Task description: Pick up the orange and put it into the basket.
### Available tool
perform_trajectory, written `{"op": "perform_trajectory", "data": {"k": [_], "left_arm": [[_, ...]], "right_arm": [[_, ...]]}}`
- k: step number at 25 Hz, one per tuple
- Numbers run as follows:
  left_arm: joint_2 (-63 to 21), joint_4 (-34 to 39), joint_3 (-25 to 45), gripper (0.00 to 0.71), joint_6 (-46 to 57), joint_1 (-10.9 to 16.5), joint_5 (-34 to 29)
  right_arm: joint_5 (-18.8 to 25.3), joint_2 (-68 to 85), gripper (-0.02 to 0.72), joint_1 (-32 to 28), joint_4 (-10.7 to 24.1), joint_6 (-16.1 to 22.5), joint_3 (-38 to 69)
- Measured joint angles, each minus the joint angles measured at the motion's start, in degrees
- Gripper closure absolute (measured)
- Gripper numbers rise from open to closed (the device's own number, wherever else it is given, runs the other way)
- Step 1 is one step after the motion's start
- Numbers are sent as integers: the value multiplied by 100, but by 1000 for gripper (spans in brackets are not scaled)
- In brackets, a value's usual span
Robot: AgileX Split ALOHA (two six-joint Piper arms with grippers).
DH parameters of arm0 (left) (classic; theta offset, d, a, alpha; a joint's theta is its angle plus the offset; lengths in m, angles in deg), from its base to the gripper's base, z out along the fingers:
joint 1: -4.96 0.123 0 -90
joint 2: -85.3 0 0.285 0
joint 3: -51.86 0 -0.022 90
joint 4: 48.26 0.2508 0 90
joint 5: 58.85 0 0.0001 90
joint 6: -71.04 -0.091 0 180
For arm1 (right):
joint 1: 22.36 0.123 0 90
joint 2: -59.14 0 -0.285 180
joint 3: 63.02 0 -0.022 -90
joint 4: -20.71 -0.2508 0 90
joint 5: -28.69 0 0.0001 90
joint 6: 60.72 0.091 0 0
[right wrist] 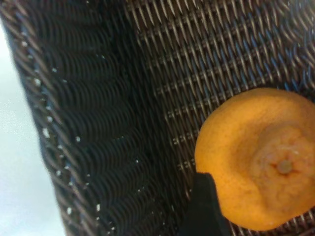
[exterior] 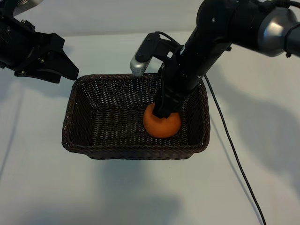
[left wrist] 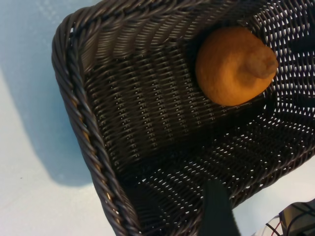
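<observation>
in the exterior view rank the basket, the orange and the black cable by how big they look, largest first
1. basket, by far the widest thing on the table.
2. black cable: long but very thin, so its place against the orange is unsure.
3. orange, small, lying inside the basket under the right hand.

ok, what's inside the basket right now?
The orange sits on the basket's floor near its right end, with the right gripper directly above it. The gripper hides the orange's top and the weave behind it.
</observation>
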Motion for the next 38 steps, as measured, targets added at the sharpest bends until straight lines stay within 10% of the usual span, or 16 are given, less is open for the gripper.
{"op": "perform_trajectory", "data": {"k": [38], "left_arm": [[0,-2,0,208,-18,0,0]], "right_arm": [[1324,801,223,-821,592,1465,-232]]}}
